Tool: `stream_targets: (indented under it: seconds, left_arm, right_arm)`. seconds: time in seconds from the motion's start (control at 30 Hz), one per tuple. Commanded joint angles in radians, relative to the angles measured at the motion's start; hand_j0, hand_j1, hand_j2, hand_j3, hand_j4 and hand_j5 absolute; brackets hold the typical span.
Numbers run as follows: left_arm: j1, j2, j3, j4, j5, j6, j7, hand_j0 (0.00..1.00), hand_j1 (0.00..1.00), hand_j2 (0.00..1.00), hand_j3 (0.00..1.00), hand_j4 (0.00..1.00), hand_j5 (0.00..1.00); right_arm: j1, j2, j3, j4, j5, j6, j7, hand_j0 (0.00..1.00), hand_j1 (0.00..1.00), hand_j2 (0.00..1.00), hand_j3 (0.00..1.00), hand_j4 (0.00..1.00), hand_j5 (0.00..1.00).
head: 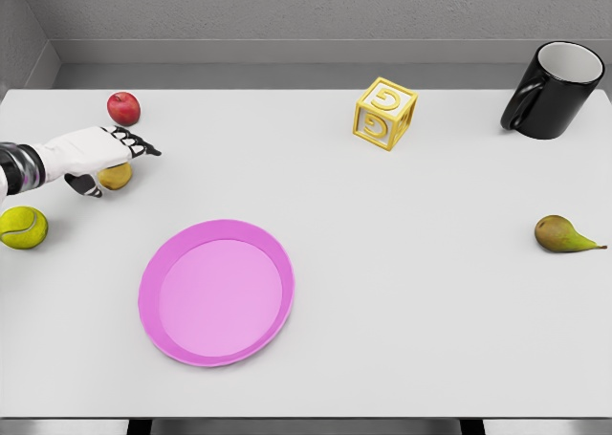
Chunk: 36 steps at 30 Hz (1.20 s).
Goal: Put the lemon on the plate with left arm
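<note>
The round pink plate (216, 292) with a raised rim lies nearest the camera, left of centre on the flat white table (402, 292), and holds nothing. To its upper left, near the table's left edge, sits a yellow-green tennis ball (21, 228).

Beyond the ball, the white left hand (96, 155) enters from the left edge and hangs over the small yellow lemon (117, 176). The lemon rests on the table, partly hidden beneath the palm. The dark-tipped fingers (137, 143) extend forward above it and the thumb curves down on its near side. The fingers look loosely spread around the fruit; a firm grip cannot be confirmed. The step in hand is judged to be the grasp.

To perform it well:
1. Centre the palm over the lemon before closing.
2. Close fingers and thumb on opposite sides evenly; a rounded fruit is likely to roll out under lopsided pressure.
3. Lift clear of the table before moving toward the plate.
4. Keep clear of the red apple (123, 107) just beyond the hand.

Well to the right lies a brown-green pear (564, 235). Farther back stand a yellow hollow letter cube (384, 113) and a glossy black mug (555, 89) set upright. The right arm is out of view.
</note>
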Motion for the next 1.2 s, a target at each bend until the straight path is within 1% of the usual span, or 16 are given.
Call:
stream_targets:
  seconds: [0.0, 0.17, 0.2, 0.23, 0.3, 0.33, 0.47, 0.67, 0.87, 0.97, 1.07, 1.17]
  left_arm:
    - [0.000, 0.001, 0.000, 0.001, 0.003, 0.002, 0.001, 1.00, 1.00, 1.00, 1.00, 1.00, 1.00]
    - [0.000, 0.001, 0.000, 0.000, 0.003, 0.002, 0.001, 1.00, 1.00, 1.00, 1.00, 1.00, 1.00]
    - [0.000, 0.001, 0.000, 0.000, 0.003, 0.002, 0.001, 0.97, 0.97, 0.97, 0.97, 0.97, 0.97]
    - [0.000, 0.001, 0.000, 0.001, 0.003, 0.002, 0.001, 0.91, 0.91, 0.91, 0.91, 0.91, 0.91]
    - [0.000, 0.002, 0.000, 0.001, 0.003, 0.002, 0.005, 0.75, 0.75, 0.75, 0.75, 0.75, 0.75]
    - [0.000, 0.004, 0.000, 0.000, 0.003, 0.002, 0.017, 0.70, 0.70, 0.70, 0.70, 0.70, 0.70]
    - [0.000, 0.002, 0.000, 0.001, 0.003, 0.002, 0.021, 0.64, 0.64, 0.64, 0.64, 0.64, 0.64]
    - [0.002, 0.006, 0.000, 0.001, 0.003, 0.002, 0.021, 0.61, 0.61, 0.61, 0.61, 0.61, 0.61]
    - [0.002, 0.006, 0.000, 0.000, 0.004, 0.002, 0.021, 0.60, 0.60, 0.60, 0.60, 0.60, 0.60]
    - [0.002, 0.007, 0.000, -0.004, 0.009, 0.002, 0.022, 0.58, 0.58, 0.58, 0.58, 0.58, 0.58]
    - [0.006, 0.015, 0.002, -0.030, 0.018, 0.002, 0.022, 0.57, 0.57, 0.57, 0.57, 0.57, 0.57]
    - [0.015, 0.016, 0.003, -0.074, 0.024, 0.002, 0.022, 0.57, 0.57, 0.57, 0.57, 0.57, 0.57]
  right_arm:
    - [0.000, 0.000, 0.000, 0.001, 0.000, 0.000, 0.001, 1.00, 1.00, 1.00, 1.00, 1.00, 1.00]
    - [0.000, 0.000, 0.000, 0.001, 0.000, 0.000, 0.001, 1.00, 1.00, 1.00, 1.00, 1.00, 1.00]
    - [0.000, 0.000, 0.000, 0.001, 0.000, 0.000, 0.001, 1.00, 1.00, 1.00, 1.00, 1.00, 1.00]
    - [0.000, 0.000, 0.000, 0.001, 0.000, 0.000, 0.001, 1.00, 1.00, 1.00, 1.00, 1.00, 1.00]
    - [0.000, 0.000, 0.000, 0.001, 0.000, 0.000, -0.001, 1.00, 1.00, 1.00, 1.00, 1.00, 1.00]
    - [0.000, 0.000, 0.000, 0.001, 0.000, 0.000, -0.001, 1.00, 1.00, 1.00, 1.00, 1.00, 1.00]
    - [0.000, 0.000, 0.000, 0.001, 0.000, 0.000, -0.001, 1.00, 1.00, 1.00, 1.00, 1.00, 1.00]
    - [0.000, 0.000, 0.000, -0.001, 0.000, 0.000, -0.001, 1.00, 1.00, 1.00, 1.00, 1.00, 1.00]
    - [0.000, 0.000, 0.000, 0.001, 0.000, 0.000, -0.001, 1.00, 1.00, 1.00, 1.00, 1.00, 1.00]
    - [0.000, 0.000, 0.000, 0.001, 0.000, 0.000, -0.001, 1.00, 1.00, 1.00, 1.00, 1.00, 1.00]
    - [0.000, 0.000, 0.000, -0.001, 0.000, 0.000, 0.001, 1.00, 1.00, 1.00, 1.00, 1.00, 1.00]
    - [0.000, 0.000, 0.000, 0.001, 0.000, 0.000, -0.001, 1.00, 1.00, 1.00, 1.00, 1.00, 1.00]
